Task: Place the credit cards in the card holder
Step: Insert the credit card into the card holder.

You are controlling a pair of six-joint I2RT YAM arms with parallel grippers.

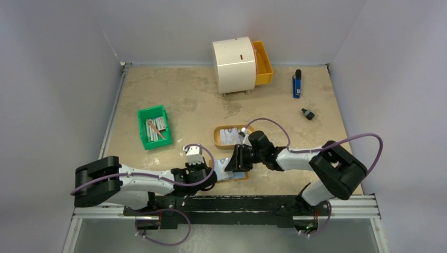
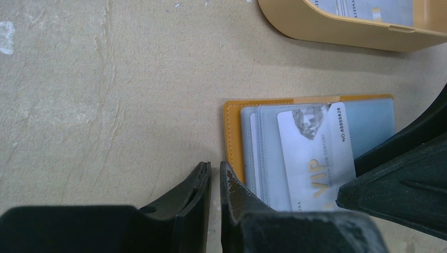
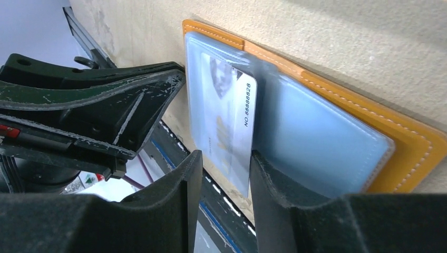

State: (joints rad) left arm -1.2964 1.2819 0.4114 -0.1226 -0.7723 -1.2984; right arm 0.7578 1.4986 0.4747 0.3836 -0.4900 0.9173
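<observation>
Quick status, reading left to right across the left wrist view. My left gripper (image 2: 215,174) sits at the bottom centre with its jaws almost together and nothing visible between them. One finger lies on the tan left edge of the card holder (image 2: 234,137), so I reckon it's just pinning the thing flat.

The holder lies open on the table in the middle of the frame, with the VIP card (image 2: 313,153) lying across its clear sleeve (image 2: 369,118). My right gripper (image 3: 225,158) comes in from the lower right and has its parted fingers against the near long edge of that card.

The bit that matters is that the card's long axis runs across the right gripper's approach, with the numbered long edge trailing. It's skewed a little against the sleeve rather than square with it. In the right wrist view the far corner looks tucked under the sleeve's lip, but I can't tell how deep.

So the right arm does the pushing, across the card's length. More credit cards (image 2: 363,6) wait in the tan tray (image 2: 327,29) at the upper right.
</observation>
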